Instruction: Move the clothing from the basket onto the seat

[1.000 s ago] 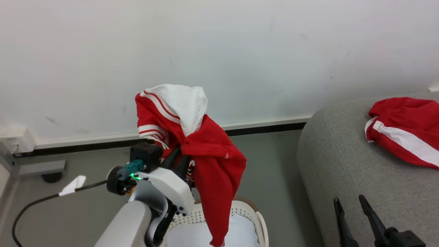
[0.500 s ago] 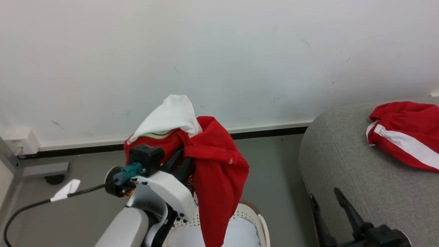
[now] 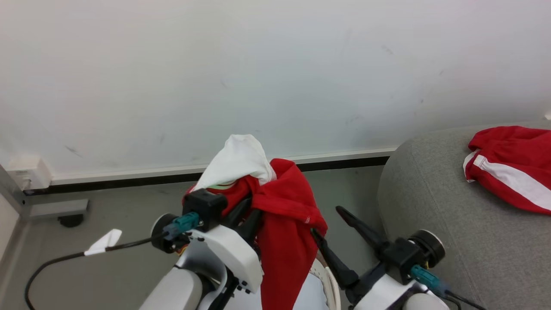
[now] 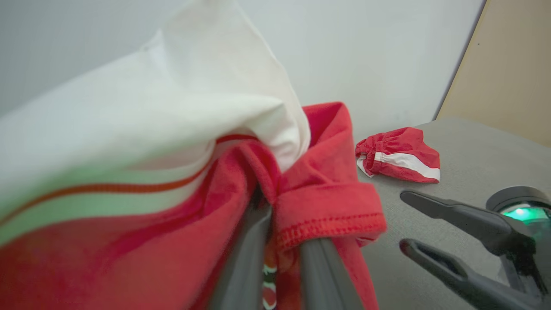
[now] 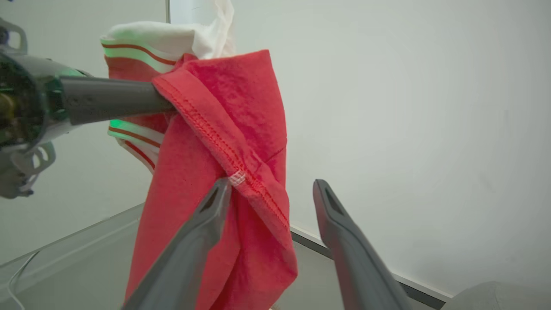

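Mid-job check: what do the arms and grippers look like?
Left gripper and right gripper: two long tapered dark fingers each, black wrist blocks, pale forearm shells. Each wrist carries a teal connector; the left's black cable bears a white tag.

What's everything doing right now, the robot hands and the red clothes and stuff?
Left gripper, shut on the hanging red garment.
Right gripper, open, close to that garment.
Hanging red garment, lifted, draping above the basket.
Other red garment, lying crumpled on the seat.
Basket, white pad inside.

No lettering is legible (the tiny white mark [image 3: 306, 219] on the red garment [image 3: 286, 245] is too small).
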Controlling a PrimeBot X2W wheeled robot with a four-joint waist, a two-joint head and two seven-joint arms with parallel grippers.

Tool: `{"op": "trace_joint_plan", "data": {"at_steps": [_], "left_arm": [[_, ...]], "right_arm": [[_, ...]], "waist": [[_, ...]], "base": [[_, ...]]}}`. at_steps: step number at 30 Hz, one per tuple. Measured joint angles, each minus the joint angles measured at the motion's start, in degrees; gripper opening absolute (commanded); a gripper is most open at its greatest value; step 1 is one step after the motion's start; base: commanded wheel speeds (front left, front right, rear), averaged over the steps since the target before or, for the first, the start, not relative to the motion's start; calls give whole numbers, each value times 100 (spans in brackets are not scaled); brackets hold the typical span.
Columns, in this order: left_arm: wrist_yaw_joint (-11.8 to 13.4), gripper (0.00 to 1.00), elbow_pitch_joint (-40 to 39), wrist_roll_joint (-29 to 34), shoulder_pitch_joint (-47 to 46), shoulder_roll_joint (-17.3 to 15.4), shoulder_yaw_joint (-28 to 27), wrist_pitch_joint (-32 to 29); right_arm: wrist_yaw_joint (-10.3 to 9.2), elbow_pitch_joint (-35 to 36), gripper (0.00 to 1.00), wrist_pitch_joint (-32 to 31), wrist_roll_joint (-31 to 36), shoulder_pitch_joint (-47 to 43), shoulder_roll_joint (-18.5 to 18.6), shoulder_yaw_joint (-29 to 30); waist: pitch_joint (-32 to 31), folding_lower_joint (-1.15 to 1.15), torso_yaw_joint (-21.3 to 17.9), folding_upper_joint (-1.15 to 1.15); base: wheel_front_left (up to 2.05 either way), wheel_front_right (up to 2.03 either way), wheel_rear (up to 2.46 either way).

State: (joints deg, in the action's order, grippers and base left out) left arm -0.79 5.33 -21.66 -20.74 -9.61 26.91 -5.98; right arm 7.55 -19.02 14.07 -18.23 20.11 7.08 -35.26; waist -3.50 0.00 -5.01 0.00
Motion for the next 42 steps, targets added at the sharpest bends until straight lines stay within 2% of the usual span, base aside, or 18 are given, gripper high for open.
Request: {"op": "trace_joint_plan", "data": {"at_steps": [5, 9, 15, 16, 17, 18, 28, 29, 30, 31, 32, 33, 42], "left_arm": [[-79, 0, 0, 0, -8, 63, 162, -34], [-177, 0, 10, -19, -16, 135, 325, -88], [-230, 0, 77, -77, -52, 250, 499, -107], [-230, 0, 89, -94, -55, 281, 524, -107], [-244, 0, 103, -98, -62, 299, 544, -107], [-247, 0, 116, -105, -70, 308, 560, -105], [-242, 0, 196, -112, -106, 261, 568, -4], [-235, 4, 202, -112, -101, 249, 567, 4], [-219, 22, 204, -112, -94, 235, 565, 12], [-216, 44, 209, -112, -90, 225, 559, 31], [-211, 75, 215, -112, -82, 215, 557, 37], [-201, 100, 226, -112, -60, 205, 558, 37], [-169, 100, 249, -147, 44, 147, 612, 7]], "right_arm": [[0, -494, 100, -267, -716, 606, 80, -861], [0, -902, 100, -321, -1162, 1064, 92, -1274], [0, -1385, 100, -234, -1856, 1499, -88, -1774], [0, -1439, 65, -191, -1978, 1541, -121, -1852], [0, -1494, 6, -153, -2067, 1579, -145, -1902], [0, -1535, 0, -108, -2138, 1625, -157, -1958], [0, -1738, 0, 69, -2671, 1828, -136, -2189], [0, -1745, 0, 70, -2693, 1828, -123, -2157], [0, -1734, 0, 71, -2694, 1828, -113, -2079], [0, -1704, 0, 73, -2694, 1828, -103, -1995], [0, -1673, 0, 77, -2694, 1825, -97, -1911], [0, -1638, 0, 91, -2687, 1818, -85, -1827], [0, -1393, 0, 97, -2399, 1668, -7, -1216]], "waist": [[-5, 0, 17, 0], [-13, 0, 28, 0], [-25, 0, 33, 0], [-23, 0, 34, 0], [-21, 0, 36, 0], [-20, 0, 40, 0], [-8, 0, 36, 0], [-8, 0, 36, 0], [-8, 0, 36, 0], [-8, 0, 34, 0], [-7, 0, 33, 0], [-7, 0, 31, 0], [-6, 0, 24, 0]], "base": [[0, 0, 0], [0, 0, 0], [0, 0, 0], [0, 0, 0], [0, 0, 0], [0, 0, 0], [0, 0, 0], [0, 0, 0], [0, 0, 0], [0, 0, 0], [0, 0, 0], [0, 0, 0], [0, 0, 0]]}}
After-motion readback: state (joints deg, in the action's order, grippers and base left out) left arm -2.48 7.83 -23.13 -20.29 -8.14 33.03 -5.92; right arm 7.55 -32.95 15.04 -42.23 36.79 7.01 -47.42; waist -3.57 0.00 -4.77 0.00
